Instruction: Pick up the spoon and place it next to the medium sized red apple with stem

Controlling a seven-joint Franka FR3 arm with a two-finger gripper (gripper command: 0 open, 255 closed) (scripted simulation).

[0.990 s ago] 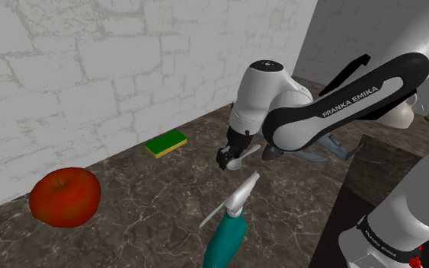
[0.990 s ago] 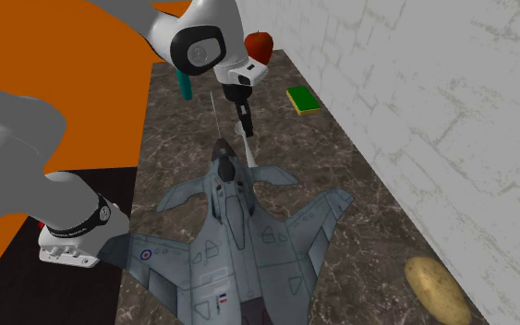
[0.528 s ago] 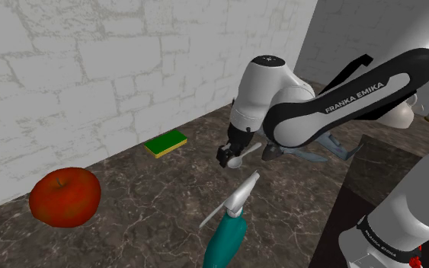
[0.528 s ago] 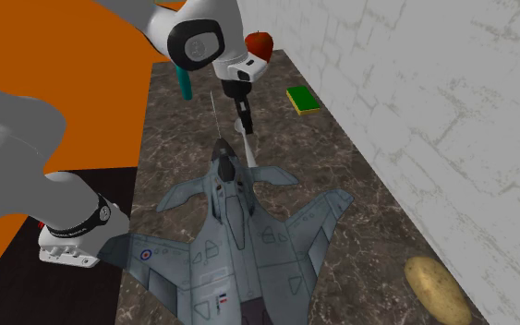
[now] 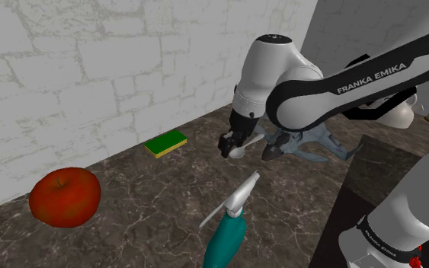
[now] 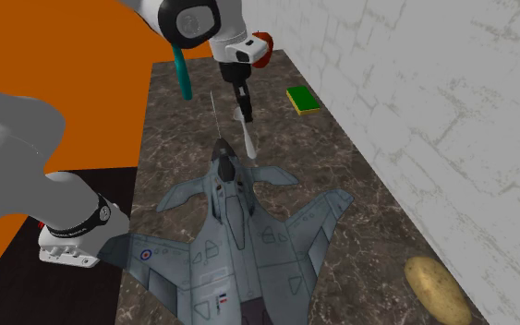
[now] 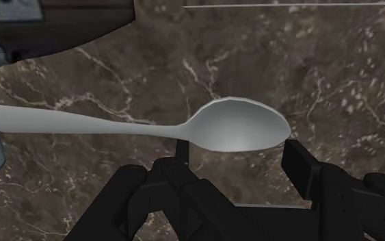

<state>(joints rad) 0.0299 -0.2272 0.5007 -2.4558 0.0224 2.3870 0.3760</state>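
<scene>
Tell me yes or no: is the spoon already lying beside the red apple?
No: the spoon is clasped in the gripper, far from the apple at the shoulder view's left.

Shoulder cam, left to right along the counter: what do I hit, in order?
red apple → green sponge → spoon → grey toy jet
</scene>
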